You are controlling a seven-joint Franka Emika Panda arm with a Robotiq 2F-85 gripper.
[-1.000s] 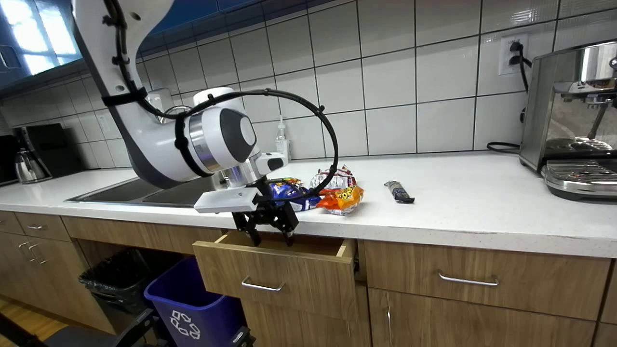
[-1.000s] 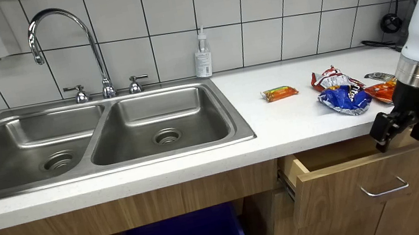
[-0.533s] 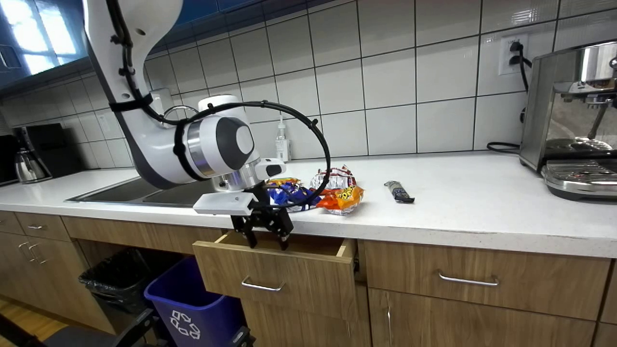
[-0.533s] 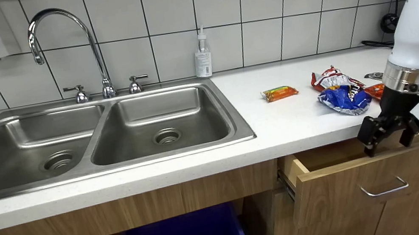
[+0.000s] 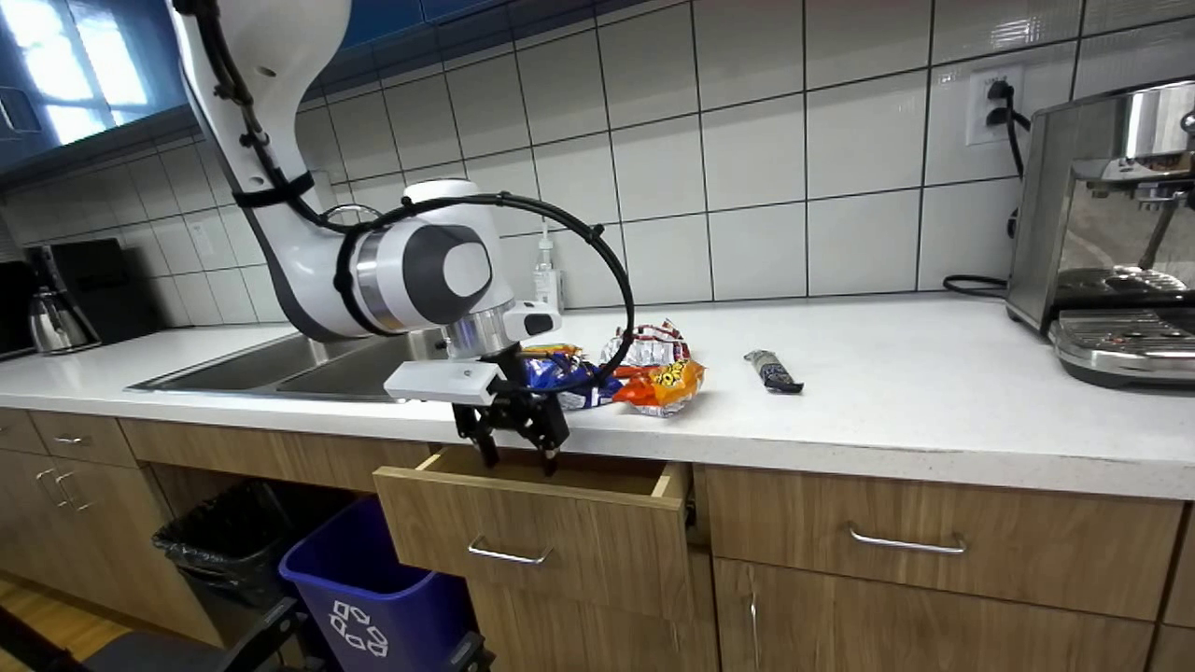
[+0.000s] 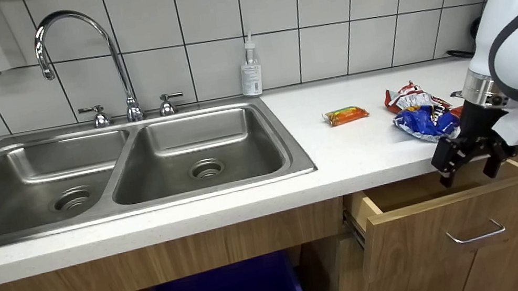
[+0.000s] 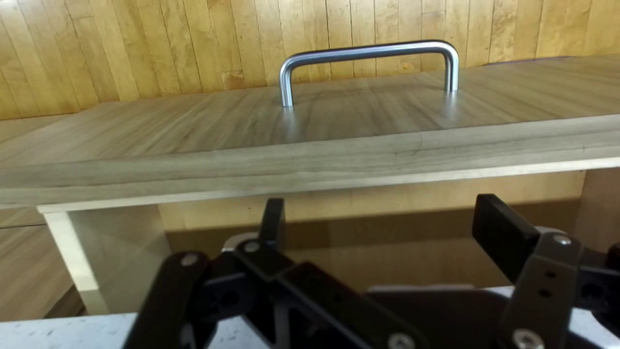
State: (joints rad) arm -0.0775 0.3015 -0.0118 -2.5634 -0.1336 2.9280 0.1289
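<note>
In wrist view: gripper (image 7: 382, 213) spread wide, w/ big gap betw. fingers (image 7: 503, 232) & inside of drawer (image 7: 310, 167) visible through this gap. In both exterior views: same gripper at opening of pulled-out drawer, under counter (image 5: 896, 364); if touching wood or not, cannot tell. In an exterior view, L to R: blue bin (image 5: 420, 621) w/ recycling mark (image 5: 376, 641) (mark only here), orange bag (image 5: 663, 385), dark packet (image 5: 773, 371), coffee machine (image 5: 1111, 224) at far R. In an exterior view, L to R: sink (image 6: 198, 132) w/ both drains (image 6: 206, 168) (drains only here), orange packet (image 6: 347, 115) apart from red-white bag (image 6: 410, 96) & blue bag (image 6: 425, 122). Only in wrist view: drawer handle (image 7: 368, 52) from above, w/ floor planks (image 7: 169, 43) behind.
</note>
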